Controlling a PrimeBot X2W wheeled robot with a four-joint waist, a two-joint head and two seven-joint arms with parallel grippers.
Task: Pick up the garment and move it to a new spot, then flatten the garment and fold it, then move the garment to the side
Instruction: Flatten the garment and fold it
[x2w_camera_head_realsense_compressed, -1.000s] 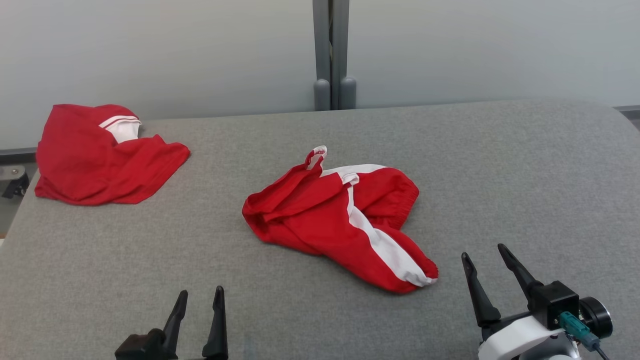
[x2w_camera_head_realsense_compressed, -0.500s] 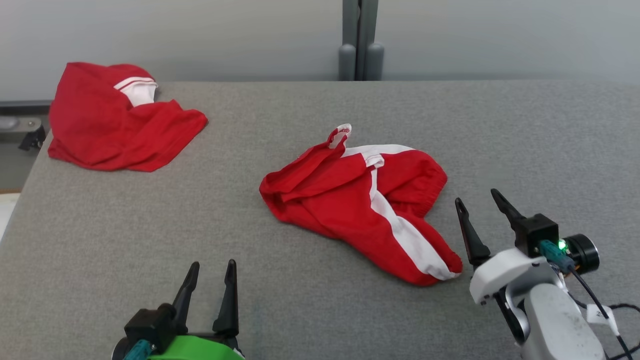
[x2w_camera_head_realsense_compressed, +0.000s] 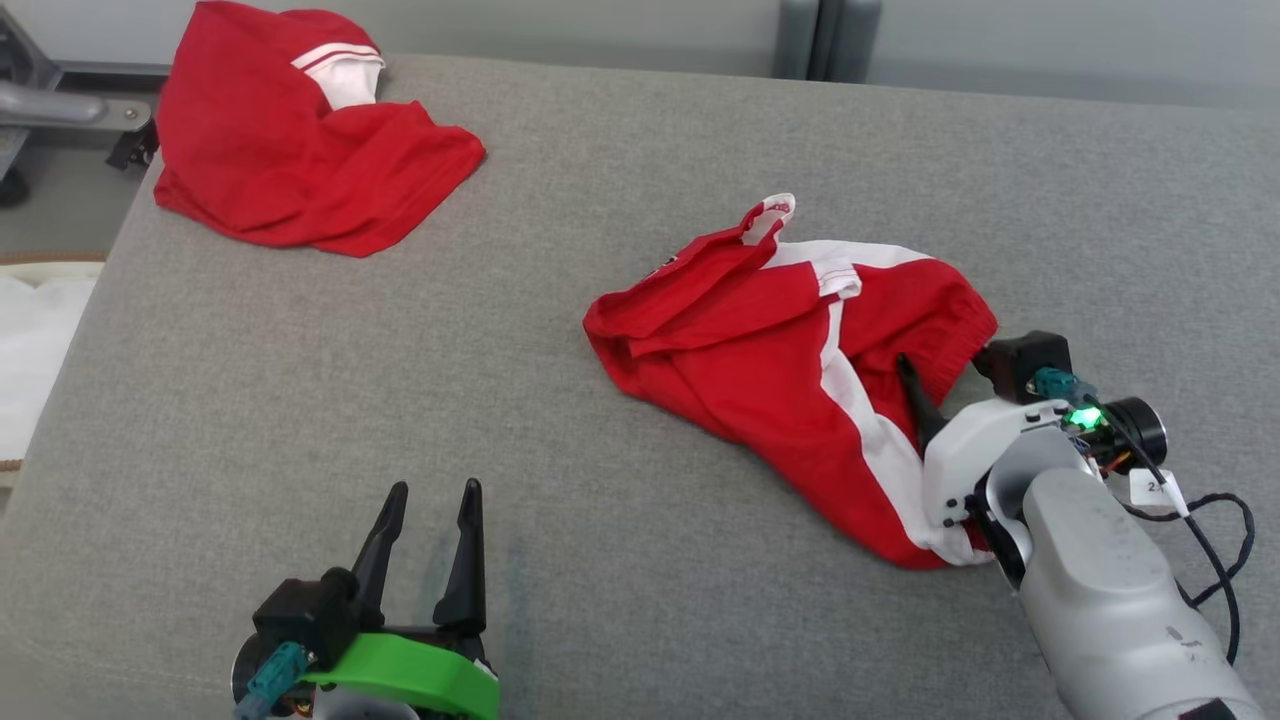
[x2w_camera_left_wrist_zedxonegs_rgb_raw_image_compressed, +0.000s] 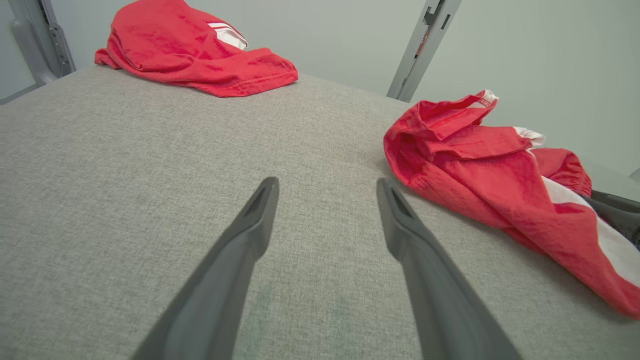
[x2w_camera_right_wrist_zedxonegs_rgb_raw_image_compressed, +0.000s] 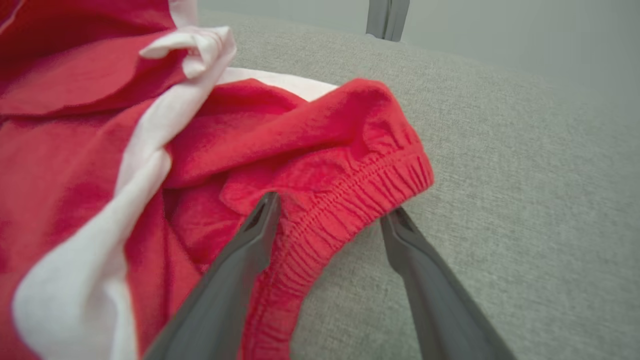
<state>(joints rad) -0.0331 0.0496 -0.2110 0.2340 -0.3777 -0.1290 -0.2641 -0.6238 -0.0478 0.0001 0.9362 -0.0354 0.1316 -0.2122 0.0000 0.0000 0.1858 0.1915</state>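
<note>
1. The garment (x2w_camera_head_realsense_compressed: 770, 340), a pair of red shorts with a white side stripe (x2w_camera_head_realsense_compressed: 870, 430), lies crumpled on the grey surface (x2w_camera_head_realsense_compressed: 600, 150). It sits around the middle, somewhat toward the robot's right.
2. The right gripper (x2w_camera_right_wrist_zedxonegs_rgb_raw_image_compressed: 332, 205) is at the garment's right-hand edge, by the gathered elastic waistband (x2w_camera_right_wrist_zedxonegs_rgb_raw_image_compressed: 350, 192).
3. Its jaws stand wide and straddle that waistband. In the right wrist view one finger lies over the red cloth and the other over bare grey fabric just outside the hem. Nothing is clamped, and whether either fingertip touches the cloth cannot be told.
4. In the head view one of its dark fingers shows against the red fabric, while the other is hidden behind the waistband fold.
5. The left gripper (x2w_camera_head_realsense_compressed: 435, 485) hovers low over bare surface at the near left, well apart from the garment. Its jaws are spread wide and hold nothing.
6. A second red garment (x2w_camera_head_realsense_compressed: 290, 160) with white trim lies heaped at the far left corner of the surface, well apart from the first.
7. A grey post (x2w_camera_head_realsense_compressed: 830, 35) rises behind the far edge.
</note>
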